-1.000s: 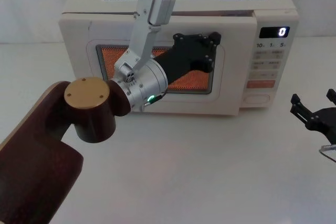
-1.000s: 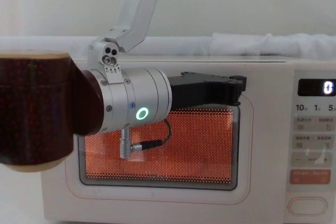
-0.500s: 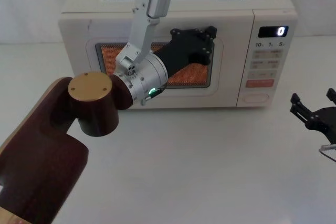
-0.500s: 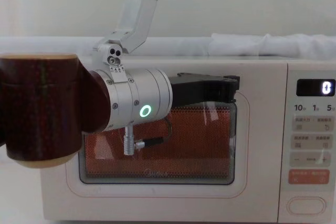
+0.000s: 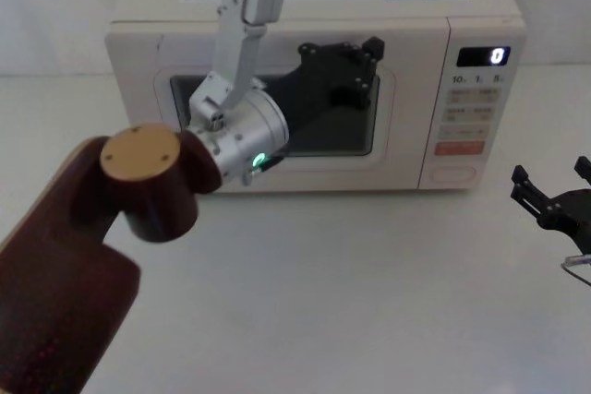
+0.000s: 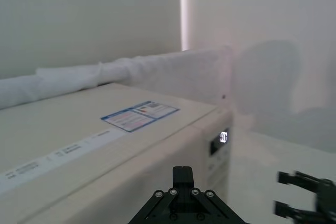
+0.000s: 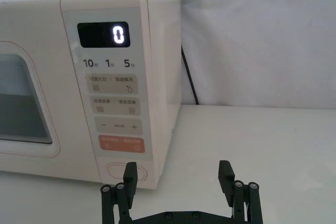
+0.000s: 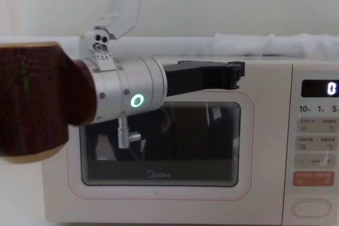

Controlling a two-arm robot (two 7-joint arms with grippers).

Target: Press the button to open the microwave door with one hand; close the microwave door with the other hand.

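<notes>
The cream microwave door (image 5: 403, 140) lies flush with the oven front, and its window (image 8: 185, 141) is dark. My left gripper (image 5: 369, 47) is shut with nothing in it. It hovers at the door's top edge, just in front of the window's upper right corner (image 8: 238, 69). The oval button (image 5: 458, 173) sits at the foot of the control panel (image 7: 118, 108), untouched. My right gripper (image 5: 551, 171) stands open low over the table to the right of the microwave. In the right wrist view it (image 7: 178, 169) faces the button (image 7: 143, 170) from a short way off.
The display (image 5: 484, 55) reads 0. My left forearm and brown elbow joint (image 5: 148, 173) cross the front left of the table. White cloth (image 7: 252, 35) hangs behind the microwave, and a black cable (image 7: 190, 85) runs down its right side. Bare table lies in front.
The door went from slightly ajar to fully shut and the orange light inside went out. My left gripper lifted a little towards the door's top edge. The right gripper stayed put.
</notes>
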